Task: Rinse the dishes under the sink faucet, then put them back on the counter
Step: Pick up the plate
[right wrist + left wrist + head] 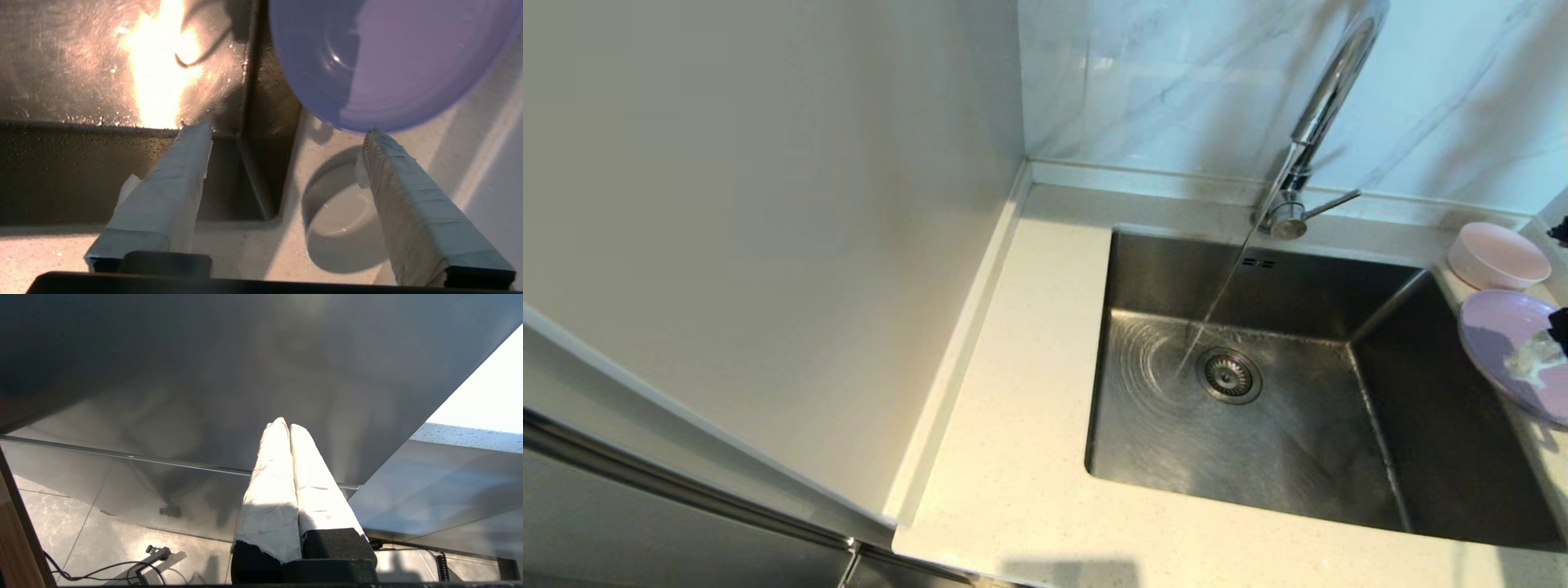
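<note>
The lilac plate [1503, 343] lies on the counter [1013, 425] right of the sink [1258, 433], its rim jutting over the basin's edge. Behind it stands the pink bowl [1499, 256]. The faucet [1327, 98] runs, and its stream lands beside the drain strainer [1229, 376]. My right gripper [284, 130] hovers open over both dishes. One fingertip [374, 141] is at the plate's [388, 61] rim, and the bowl [347, 228] shows between the fingers. In the head view only a taped fingertip [1534, 359] shows over the plate. My left gripper [284, 424] is shut and empty.
A tall white panel [768, 204] walls off the counter's left side. The raised back edge [1160, 175] runs under the marble tiles. The left arm hangs low beside a grey cabinet front [204, 375], out of the head view, above a floor with cables [102, 571].
</note>
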Available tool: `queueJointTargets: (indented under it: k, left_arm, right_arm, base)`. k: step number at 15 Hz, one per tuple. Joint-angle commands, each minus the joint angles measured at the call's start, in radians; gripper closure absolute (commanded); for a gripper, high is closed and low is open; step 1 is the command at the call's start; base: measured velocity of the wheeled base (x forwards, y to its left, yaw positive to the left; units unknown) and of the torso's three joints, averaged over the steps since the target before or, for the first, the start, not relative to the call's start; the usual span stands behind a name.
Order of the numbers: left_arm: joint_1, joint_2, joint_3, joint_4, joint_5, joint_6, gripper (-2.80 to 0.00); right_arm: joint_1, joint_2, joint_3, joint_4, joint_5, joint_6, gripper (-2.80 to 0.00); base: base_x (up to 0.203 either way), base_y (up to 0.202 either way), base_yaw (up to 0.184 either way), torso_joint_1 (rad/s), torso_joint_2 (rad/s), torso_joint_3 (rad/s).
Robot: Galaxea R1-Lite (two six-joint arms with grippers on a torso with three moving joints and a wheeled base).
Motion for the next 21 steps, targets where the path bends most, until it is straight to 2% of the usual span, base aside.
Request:
queueJointTargets:
  k: [1, 5, 9, 12, 16, 17, 21]
  left_arm:
    - [0.000, 0.000, 0.000, 0.000, 0.001, 0.000, 0.00]
    - [0.000, 0.000, 0.000, 0.000, 0.001, 0.000, 0.00]
    - [0.000, 0.000, 0.000, 0.000, -0.001, 0.000, 0.00]
    - [0.000, 0.000, 0.000, 0.000, 0.000, 0.000, 0.00]
    - [0.000, 0.000, 0.000, 0.000, -0.001, 0.000, 0.00]
    - [0.000, 0.000, 0.000, 0.000, 0.000, 0.000, 0.00]
    - [0.000, 0.000, 0.000, 0.000, 0.001, 0.000, 0.00]
  right_arm:
    - [0.021, 0.075, -0.004, -0.032, 0.000, -0.006, -2.80]
    - [0.063, 0.126, 0.008, -0.129, -0.007, -0.009, -2.80]
    - [0.065, 0.173, 0.018, -0.211, -0.017, -0.011, -2.80]
    - [0.063, 0.204, 0.020, -0.270, -0.066, -0.010, -2.80]
    - [0.063, 0.226, 0.025, -0.298, -0.075, -0.010, -2.80]
    - [0.063, 0.227, 0.028, -0.299, -0.087, -0.010, 0.00]
    - [0.063, 0.264, 0.060, -0.422, -0.123, -0.010, 0.00]
  base:
    - [0.000, 0.000, 0.000, 0.000, 0.00, 0.000]
    - [0.000, 0.000, 0.000, 0.000, 0.00, 0.000]
    - [0.000, 0.000, 0.000, 0.000, 0.00, 0.000]
    - [0.000, 0.000, 0.000, 0.000, 0.00, 0.000]
    - [0.000, 0.000, 0.000, 0.000, 0.00, 0.000]
    - [0.000, 0.000, 0.000, 0.000, 0.00, 0.000]
    - [0.000, 0.000, 0.000, 0.000, 0.00, 0.000]
